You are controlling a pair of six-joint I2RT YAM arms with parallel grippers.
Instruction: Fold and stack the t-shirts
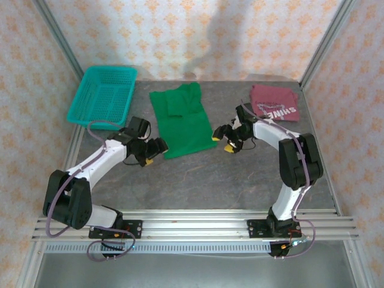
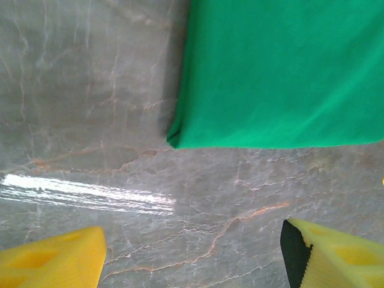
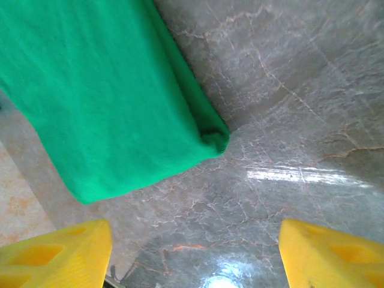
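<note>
Green t-shirt [image 1: 180, 120] lies folded into a rough rectangle at about 12 o'clock on the grey marbled table [image 1: 198, 180], flat on the stone, with a smaller folded flap showing near its far end; glare from overhead light streaks the table in both wrist views.

Left gripper [image 1: 156, 151] sits just off the shirt's 8 o'clock corner with its jaws spread wide and nothing between them; in the left wrist view the left gripper [image 2: 192, 264] has only bare stone between its yellow fingertips [image 2: 51, 258], and the shirt's [image 2: 282, 72] folded corner lies apart from them toward 12 o'clock.

Right gripper [image 1: 222, 143] sits just off the shirt's 4 o'clock corner, equally wide apart and empty; in the right wrist view the right gripper [image 3: 195, 258] frames bare table, the shirt's [image 3: 108, 102] rounded corner lying toward 11 o'clock, near the left-hand fingertip [image 3: 54, 252] but not touching it.

Farther out, a maroon t-shirt [image 1: 273, 102] with white "SHINE" lettering lies folded at 2 o'clock, well apart from the green one; a teal mesh basket [image 1: 103, 95] stands at 10 o'clock at the table's far left corner; pale patterned wallpaper [image 1: 210, 36] closes in the back and sides; an aluminium rail [image 1: 198, 219] at 6 o'clock carries both arm bases.

Fingertips are cut off by the bottom edge in both wrist views; the right arm's wrist overlaps the maroon shirt's near-left edge; whether the basket holds anything is hard to make out.
</note>
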